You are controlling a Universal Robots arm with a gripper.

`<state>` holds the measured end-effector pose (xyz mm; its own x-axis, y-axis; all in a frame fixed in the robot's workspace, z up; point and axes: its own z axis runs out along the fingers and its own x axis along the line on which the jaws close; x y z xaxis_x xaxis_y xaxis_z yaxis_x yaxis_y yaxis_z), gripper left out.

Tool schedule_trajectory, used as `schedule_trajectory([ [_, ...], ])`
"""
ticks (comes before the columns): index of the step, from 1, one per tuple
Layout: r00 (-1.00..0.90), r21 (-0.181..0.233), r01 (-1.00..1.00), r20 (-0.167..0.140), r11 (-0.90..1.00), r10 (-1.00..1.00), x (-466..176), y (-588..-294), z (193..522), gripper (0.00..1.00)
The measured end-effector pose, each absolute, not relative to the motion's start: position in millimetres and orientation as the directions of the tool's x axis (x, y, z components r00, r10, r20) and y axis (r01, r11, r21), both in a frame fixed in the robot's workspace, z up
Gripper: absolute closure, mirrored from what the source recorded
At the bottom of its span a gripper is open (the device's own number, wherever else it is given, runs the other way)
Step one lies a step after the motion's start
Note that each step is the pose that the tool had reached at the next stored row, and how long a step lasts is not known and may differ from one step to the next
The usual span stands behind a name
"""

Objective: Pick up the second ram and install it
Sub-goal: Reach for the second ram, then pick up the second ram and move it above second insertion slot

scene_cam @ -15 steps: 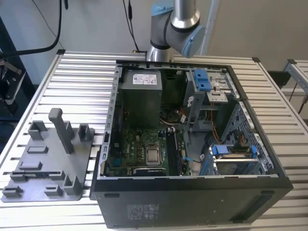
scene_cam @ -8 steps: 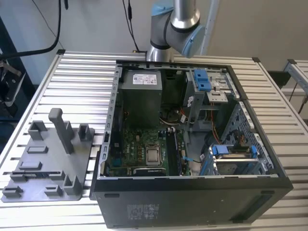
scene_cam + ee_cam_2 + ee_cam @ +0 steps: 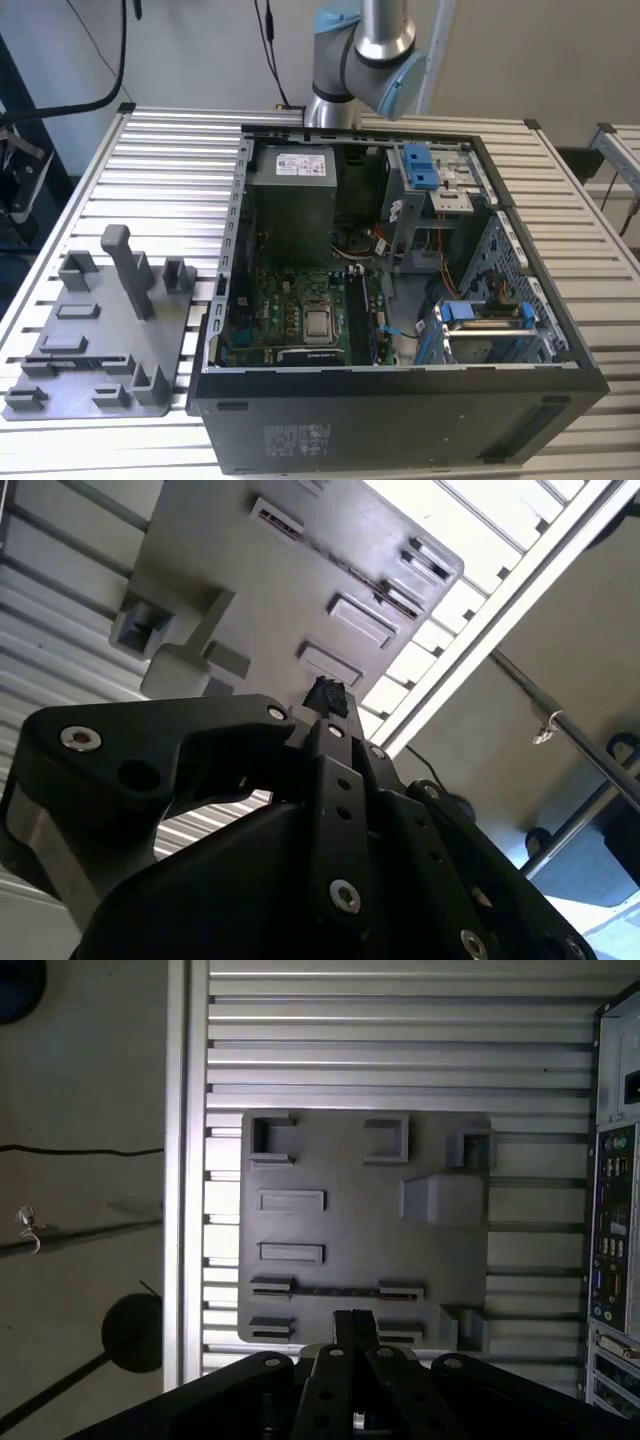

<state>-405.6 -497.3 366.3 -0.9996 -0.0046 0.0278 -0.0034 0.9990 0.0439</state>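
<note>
My arm (image 3: 362, 62) stands behind the open computer case (image 3: 400, 425). My gripper (image 3: 353, 1318) hangs above the grey tray (image 3: 350, 1175) on the table (image 3: 400, 1050), pointing down. Its fingers are pressed together, grasping nothing. The second ram (image 3: 335, 1289) lies in the tray between two holders, below me and untouched.

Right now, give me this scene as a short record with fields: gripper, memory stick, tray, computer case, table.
gripper: shut, hovering above the tray, nothing seen in it
memory stick: thin dark strip lying in the tray between two small holders, apart from the gripper
tray: grey plastic, flat on the table, to the exterior view's left of the computer case
computer case: lying open, circuit board facing up
table: slatted metal
task state: memory stick not yet picked up
</note>
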Motion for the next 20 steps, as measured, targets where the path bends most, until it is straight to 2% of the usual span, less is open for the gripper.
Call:
schedule_trajectory([
  [20,-1.000,0.043,-0.015,0.027,0.999,-0.016,-405.6,-498.9,366.1,0.89],
])
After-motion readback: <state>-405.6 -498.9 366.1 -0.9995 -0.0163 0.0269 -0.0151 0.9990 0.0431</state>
